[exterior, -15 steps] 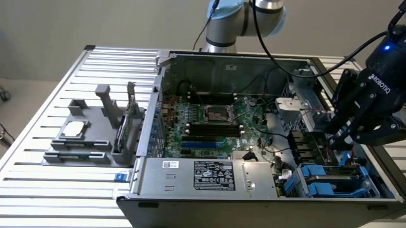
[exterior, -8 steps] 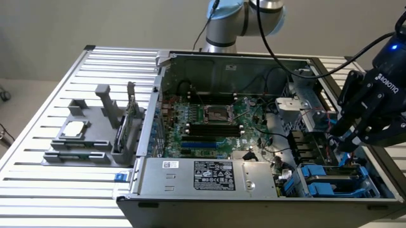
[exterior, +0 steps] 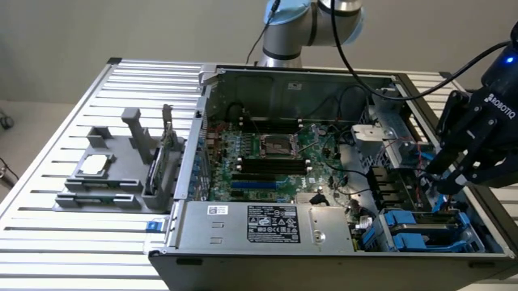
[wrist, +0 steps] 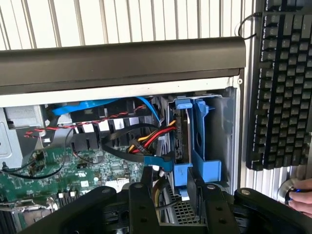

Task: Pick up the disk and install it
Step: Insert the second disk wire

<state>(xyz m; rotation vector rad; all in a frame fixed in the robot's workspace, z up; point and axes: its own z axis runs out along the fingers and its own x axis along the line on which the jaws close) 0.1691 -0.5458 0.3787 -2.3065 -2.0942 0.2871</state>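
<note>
while the gripper point(exterior: 453, 182) hangs over the drive corner of the open case point(exterior: 324, 254), at the exterior view's right, its black fingers point(wrist: 141, 204) point down into the bay area. the jaws stand apart with nothing clamped between them; in the wrist view a blue tab of the carrier sits in the gap between the fingers, and i cannot tell whether either finger touches it.

the disk point(wrist: 183, 134) is already inside the case, standing on edge in the blue bay point(wrist: 202, 131), its grey metal side showing between blue plastic walls. it lies straight ahead of the jaws, just beyond the fingertips, and its long axis runs away from the gripper toward the case's outer wall. the gap between the fingers is lined up with that edge-on slab, so the jaws straddle the same line the disk follows.

red, yellow and black cables point(wrist: 146, 139) curl just beside the bay, near the disk's inner face. in the exterior view more blue carriers point(exterior: 421, 227) sit low in the same corner. a keyboard point(wrist: 285, 83) lies outside the case, and a hand point(wrist: 302, 197) rests near it.
</note>
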